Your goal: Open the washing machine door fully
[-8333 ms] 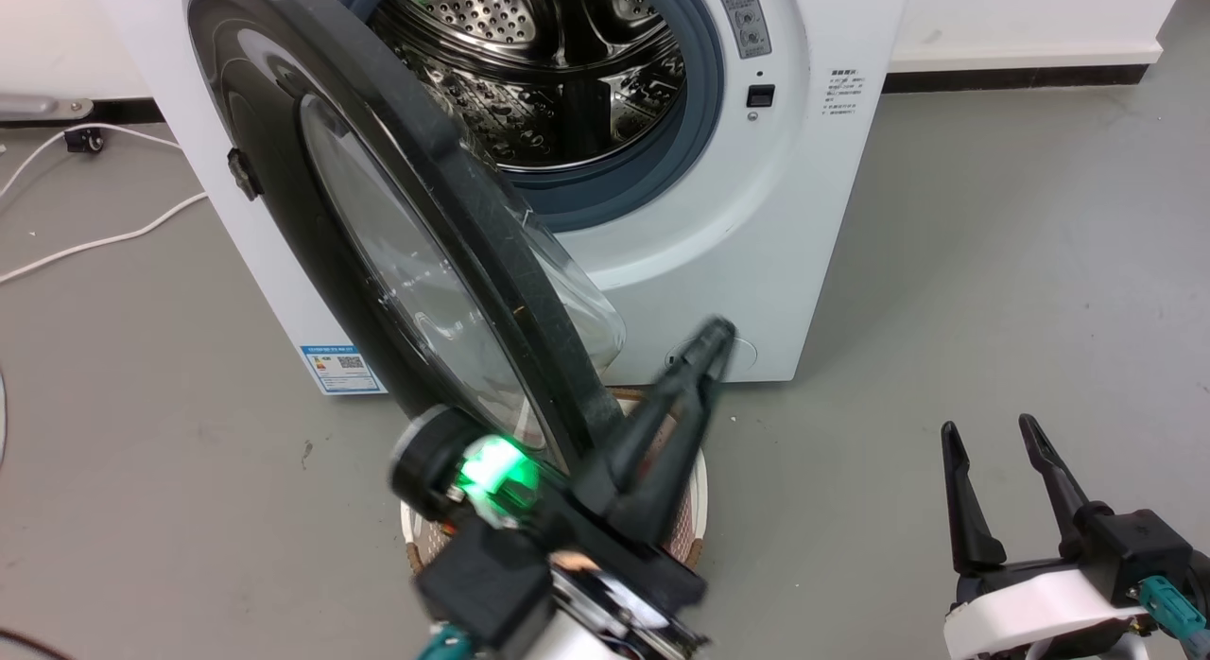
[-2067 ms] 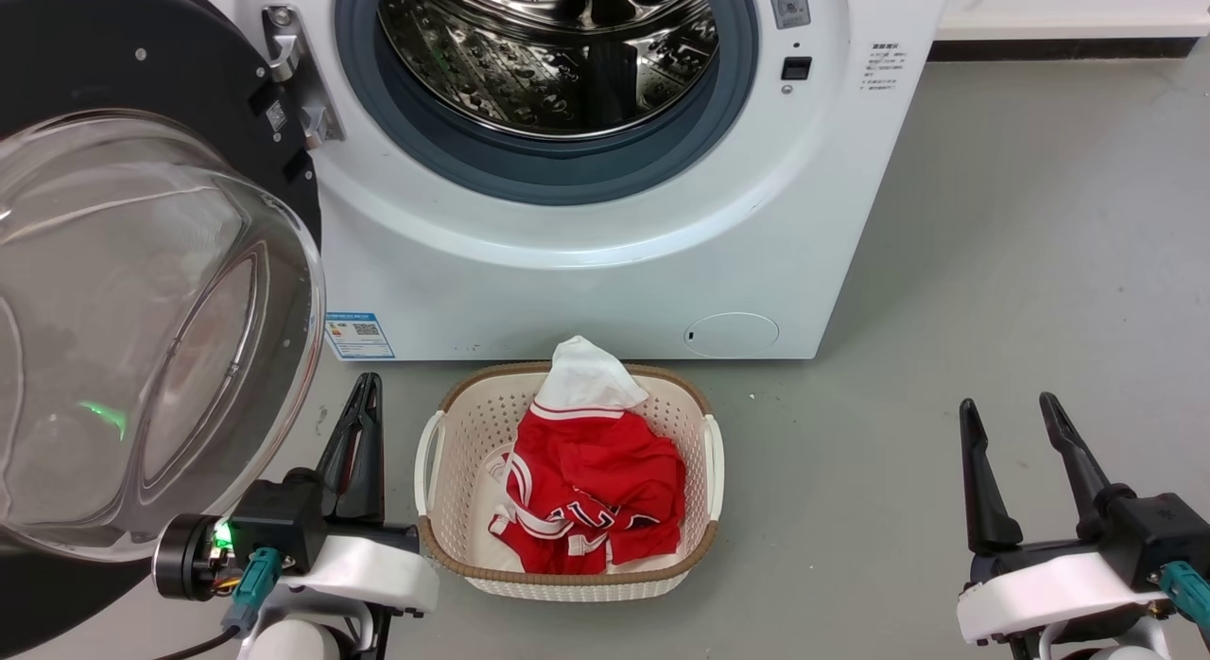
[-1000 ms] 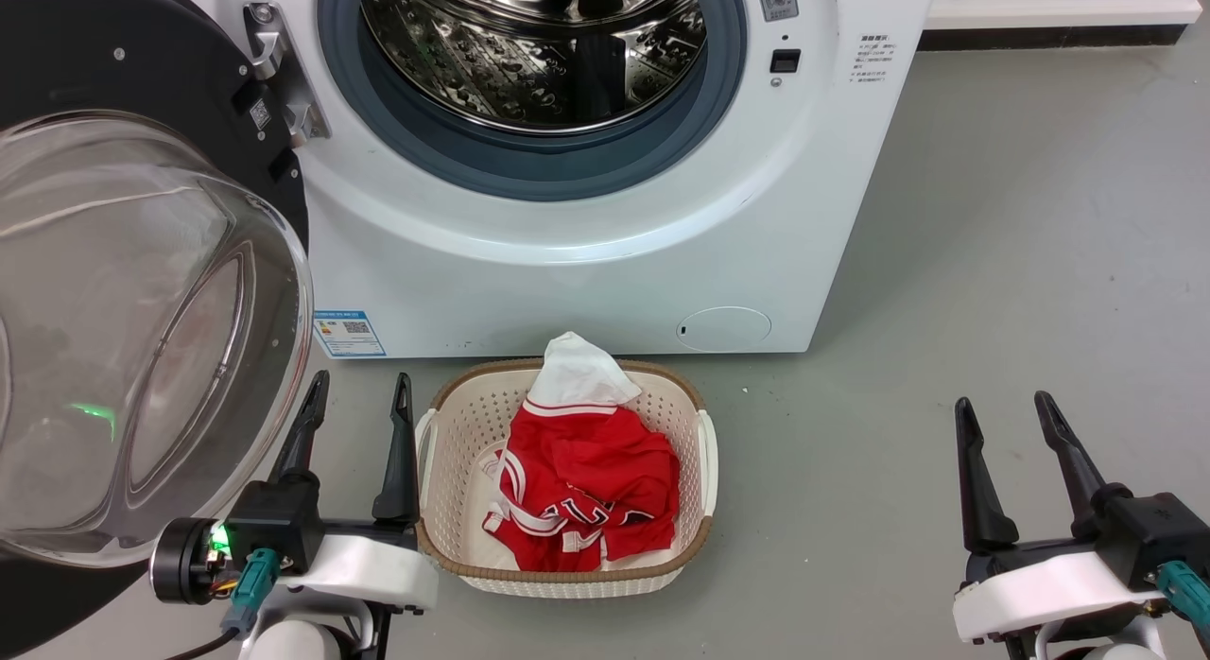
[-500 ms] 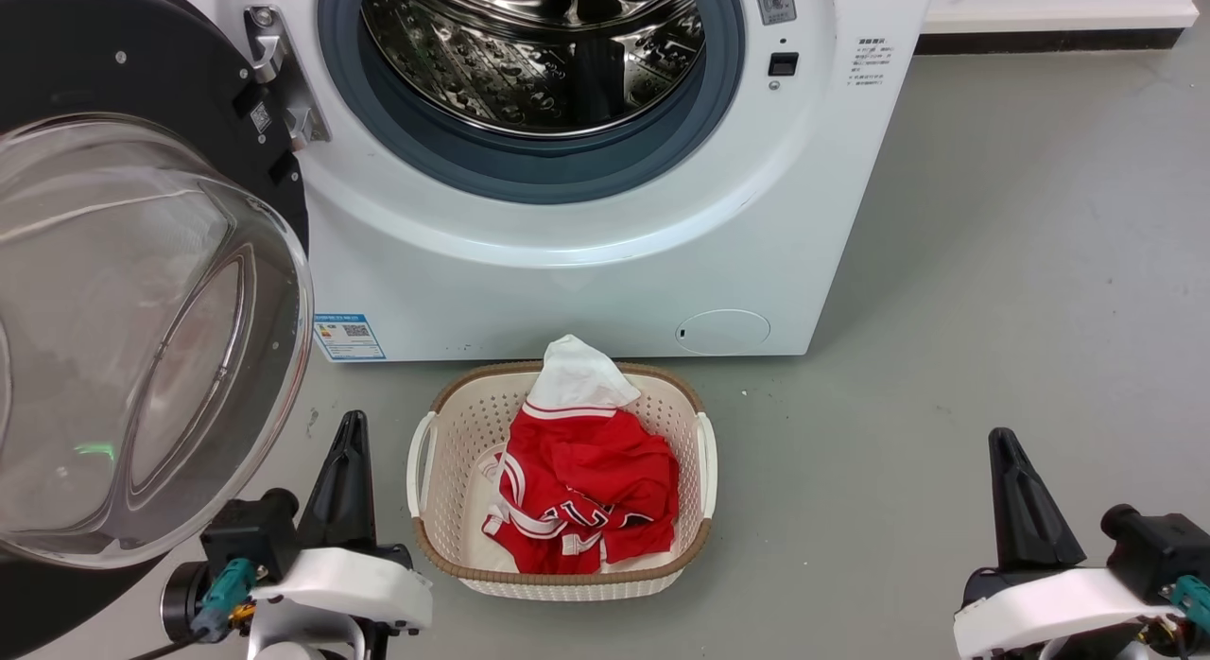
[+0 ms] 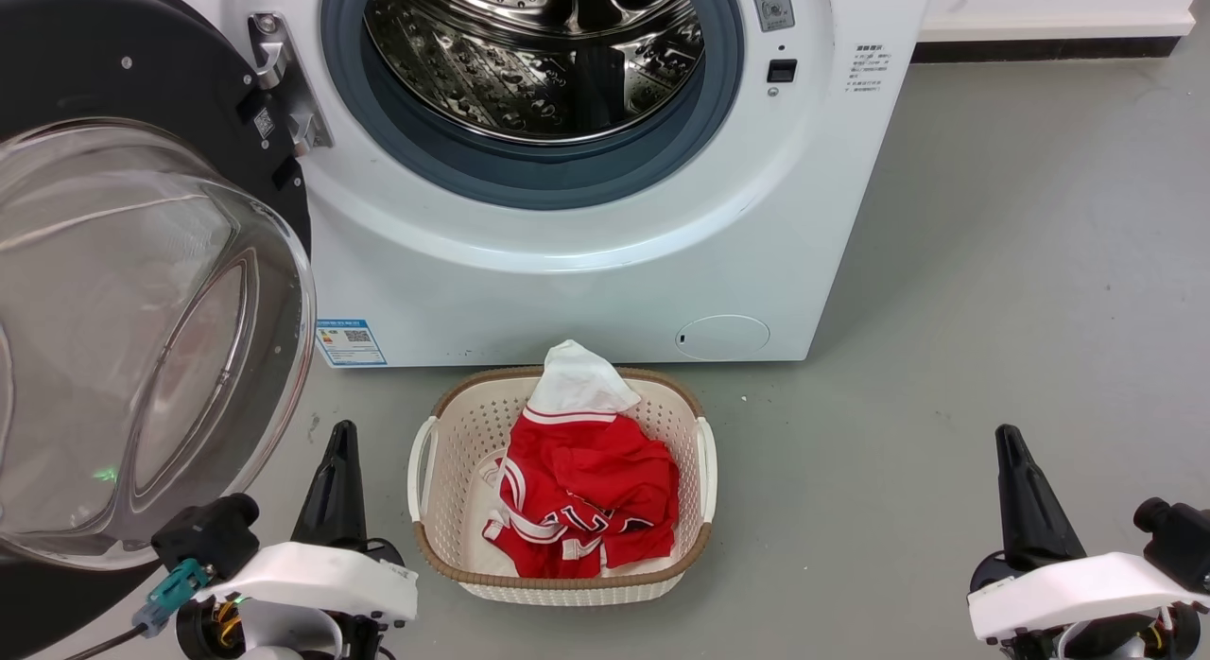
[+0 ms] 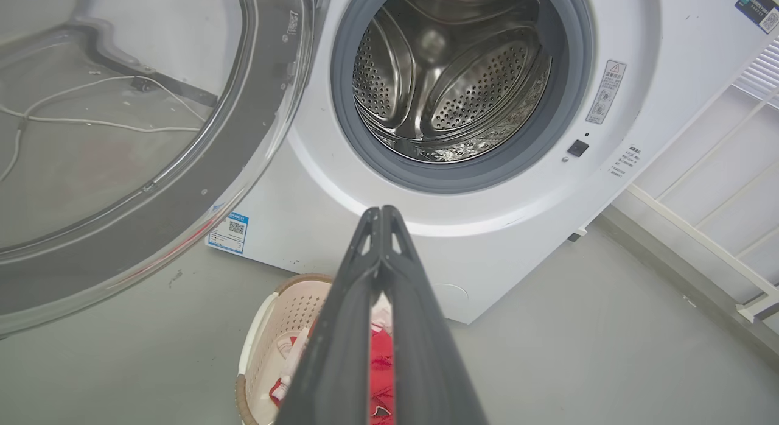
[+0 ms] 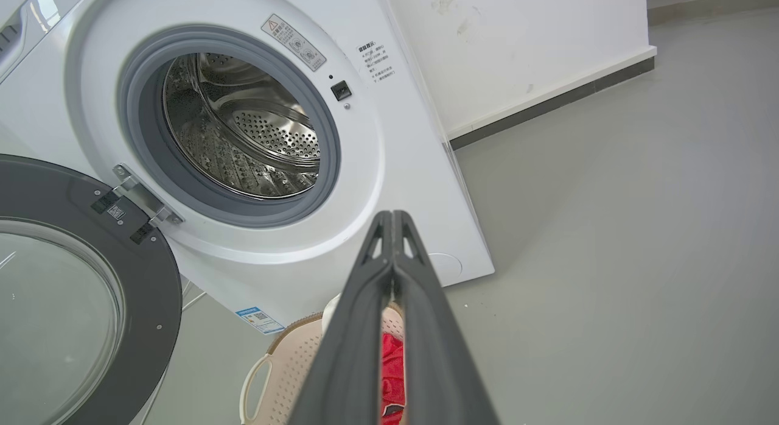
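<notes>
Head view has the washing machine door [image 5: 142, 310] swung way out to 9 o'clock of the opening, hanging off its hinge [image 5: 284, 83] with the glass bowl [image 5: 113, 376] facing us. The washing machine [image 5: 586, 272] sits at 12 o'clock, drum [image 5: 539, 64] in plain sight. Honestly I'd call this job pretty much done, though I can't tell if the hinge has any travel left.

Both hands are low and touching nothing: left hand [image 5: 342, 435] at 7 o'clock, right hand [image 5: 1005, 438] at 5 o'clock. Each has its fingers pressed together with nothing between them, and the wrist views make that obvious.

If there's more swing to get, I'd use the left hand as a closed pusher on the black rim [image 5: 104, 64] at the edge farthest from the hinge, not on the glass. Follow the arc slowly so the door doesn't bounce back.

Stuff around: a laundry basket [image 5: 704, 452] of red clothes [image 5: 586, 480] sits on the floor [image 5: 945, 310] at 6 o'clock, just beside the left hand, so lift clear before sweeping. Left wrist view shows a white cable [image 6: 91, 123] on the floor behind the door.
</notes>
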### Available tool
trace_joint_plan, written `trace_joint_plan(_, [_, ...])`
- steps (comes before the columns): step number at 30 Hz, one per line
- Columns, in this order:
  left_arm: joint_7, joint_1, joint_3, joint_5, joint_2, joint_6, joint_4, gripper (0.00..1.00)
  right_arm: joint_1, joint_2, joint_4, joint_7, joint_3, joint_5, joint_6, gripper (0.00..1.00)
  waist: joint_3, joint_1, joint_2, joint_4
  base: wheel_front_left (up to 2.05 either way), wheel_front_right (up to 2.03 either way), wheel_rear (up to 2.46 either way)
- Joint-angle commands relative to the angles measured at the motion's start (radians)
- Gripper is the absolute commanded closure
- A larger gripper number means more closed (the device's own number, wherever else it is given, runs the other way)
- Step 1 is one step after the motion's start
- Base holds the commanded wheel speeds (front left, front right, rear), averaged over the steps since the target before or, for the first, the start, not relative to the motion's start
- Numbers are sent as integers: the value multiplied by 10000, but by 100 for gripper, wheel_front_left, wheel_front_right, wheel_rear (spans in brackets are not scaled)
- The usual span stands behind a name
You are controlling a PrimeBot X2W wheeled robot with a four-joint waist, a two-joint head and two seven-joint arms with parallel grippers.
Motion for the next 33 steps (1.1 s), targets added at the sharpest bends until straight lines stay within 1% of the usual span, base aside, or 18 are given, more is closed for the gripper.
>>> trace_joint_plan(1, [72, -229, 74, -337, 19, -43, -90, 100, -237, -94, -77, 46, 2, 351, -2, 100, -6, 0, 0, 0, 0, 0, 0])
trace_joint_plan(17, [678, -303, 276, -2850, 11, -208, 87, 100, -440, -163, 185, 521, -33, 2918, -3, 100, -115, 0, 0, 2, 0, 0, 0])
trace_joint_plan(33, [1191, -348, 455, -4978, 5, -336, 250, 100, -607, -189, 420, 957, -100, 5062, -4, 100, -224, 0, 0, 3, 0, 0, 0])
